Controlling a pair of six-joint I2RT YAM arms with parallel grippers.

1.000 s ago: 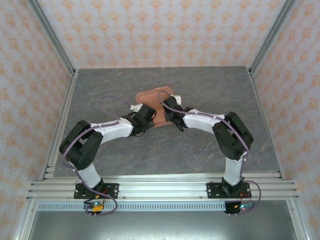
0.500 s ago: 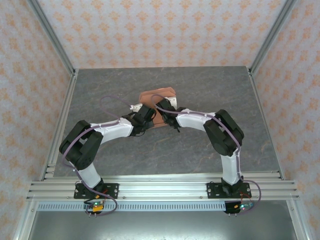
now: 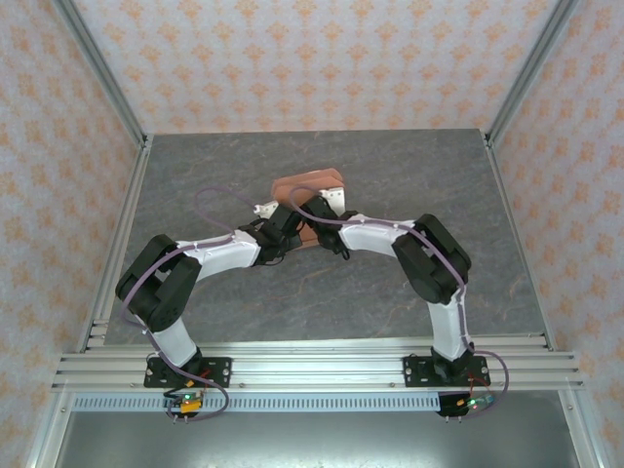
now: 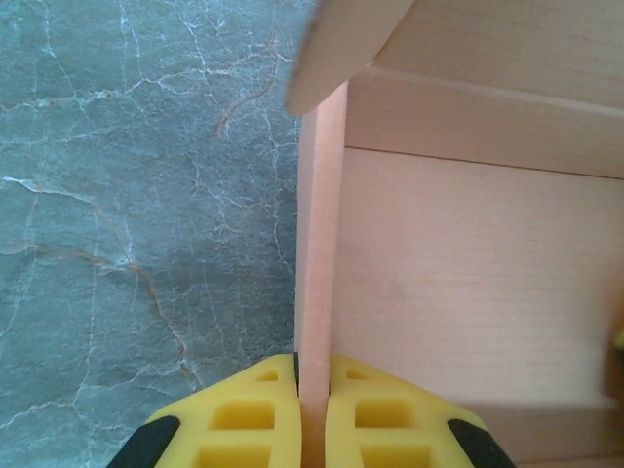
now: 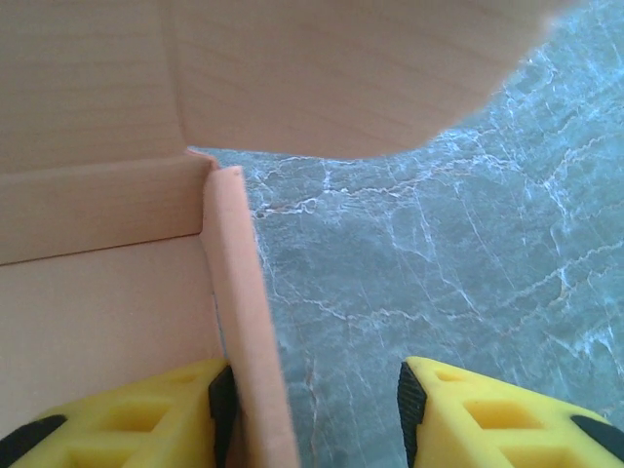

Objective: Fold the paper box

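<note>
Now | paper box (image 3: 310,183) half-erected mid-tabletop (image 3: 195,175), long axis roughly 9-to-3, at 12 o'clock of both arms | left pincer (image 4: 312,395) clamped on its left wall | right pincer (image 5: 312,382) jaws apart, straddling its right wall, wall against the 9 o'clock finger | both equally near.

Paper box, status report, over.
Copy: left gripper shut on a side wall. Then right gripper open, astride a second wall. The paper box partly folded on table, flap overhanging right jaws.

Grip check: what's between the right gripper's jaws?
Right wrist view: inside the right gripper, the paper box wall stands by one jaw; bare table up to the other.
</note>
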